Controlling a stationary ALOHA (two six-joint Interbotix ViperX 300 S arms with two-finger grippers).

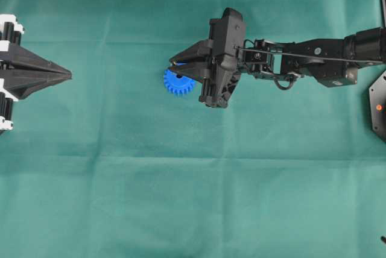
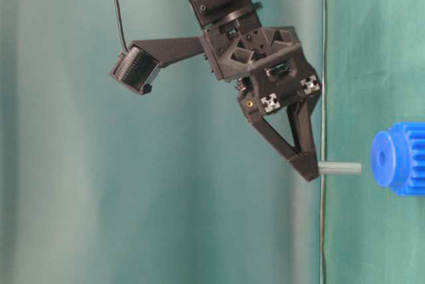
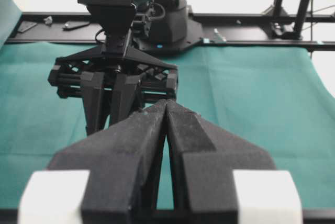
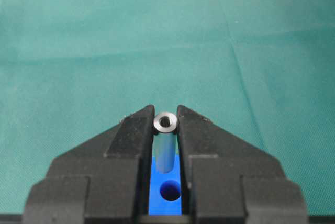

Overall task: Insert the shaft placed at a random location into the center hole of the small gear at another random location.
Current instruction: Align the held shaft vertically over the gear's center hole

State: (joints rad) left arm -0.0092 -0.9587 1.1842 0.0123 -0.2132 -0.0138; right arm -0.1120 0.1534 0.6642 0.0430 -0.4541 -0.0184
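i see the right gripper (image 4: 166,124) pinching the shaft (image 4: 165,145) upright above the gear (image 1: 177,82), its tip short of the hole (image 4: 169,190) and nothing between them. my left gripper (image 1: 67,75) sits clenched and empty, well apart at the edge. green cloth (image 1: 181,179) covers the table.

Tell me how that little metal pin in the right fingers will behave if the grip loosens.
The pin looks smooth and shiny, so it would probably slip easily. Only its top end is pinched by the right gripper, so it might tilt. It is round, so if dropped it would likely roll on the green cloth near the blue gear.
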